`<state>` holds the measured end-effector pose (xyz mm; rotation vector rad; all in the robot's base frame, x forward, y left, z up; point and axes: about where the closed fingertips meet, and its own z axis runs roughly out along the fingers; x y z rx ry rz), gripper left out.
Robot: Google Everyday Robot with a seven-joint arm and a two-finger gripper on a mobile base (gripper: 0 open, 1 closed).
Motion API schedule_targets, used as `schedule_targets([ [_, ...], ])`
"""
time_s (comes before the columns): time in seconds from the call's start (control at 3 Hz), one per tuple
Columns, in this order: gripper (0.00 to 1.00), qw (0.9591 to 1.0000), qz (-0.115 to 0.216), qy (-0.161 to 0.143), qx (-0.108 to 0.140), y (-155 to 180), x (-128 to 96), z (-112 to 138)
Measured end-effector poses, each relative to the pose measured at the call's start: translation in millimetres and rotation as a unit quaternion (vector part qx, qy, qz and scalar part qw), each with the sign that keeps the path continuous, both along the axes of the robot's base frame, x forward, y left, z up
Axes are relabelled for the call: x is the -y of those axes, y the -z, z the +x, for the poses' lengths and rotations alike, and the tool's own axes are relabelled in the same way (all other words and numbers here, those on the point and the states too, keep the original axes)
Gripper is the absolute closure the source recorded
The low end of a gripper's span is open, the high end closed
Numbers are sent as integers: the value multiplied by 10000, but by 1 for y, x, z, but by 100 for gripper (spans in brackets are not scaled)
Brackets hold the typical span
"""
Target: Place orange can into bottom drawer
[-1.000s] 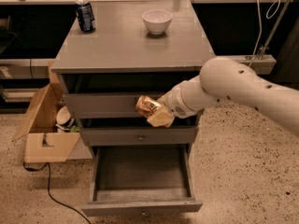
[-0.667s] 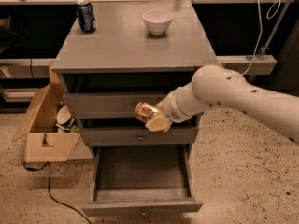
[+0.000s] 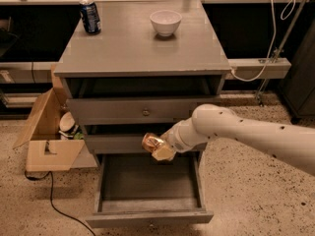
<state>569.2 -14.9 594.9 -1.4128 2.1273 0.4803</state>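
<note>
The orange can (image 3: 152,143) is an orange-gold metallic can, held tilted on its side in my gripper (image 3: 160,148). The gripper is shut on it. The white arm reaches in from the right. The can hangs in front of the middle drawer, just above the back of the bottom drawer (image 3: 147,217). That drawer is pulled fully out, and its grey inside (image 3: 147,181) shows nothing in it.
A dark blue can (image 3: 90,16) and a white bowl (image 3: 165,22) stand on the grey cabinet top (image 3: 142,43). The two upper drawers (image 3: 142,112) are slightly out. An open cardboard box (image 3: 47,136) sits on the floor at the left, with a black cable (image 3: 54,200) beside it.
The arm has moved almost straight down with the orange can, from in front of the upper drawers to just above the open bottom drawer.
</note>
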Motion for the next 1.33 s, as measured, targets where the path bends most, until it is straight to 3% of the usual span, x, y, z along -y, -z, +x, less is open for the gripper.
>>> schedule_targets([
  [0.33,100,9991,287,-82,-316,74,-6,3],
  [0.67,100,9971,543,-181,-493,108,-13,9],
  [1.0,100,9968,570,-185,-531,114,-14,9],
  [1.33,100,9955,356,-221,-851,159,5,11],
])
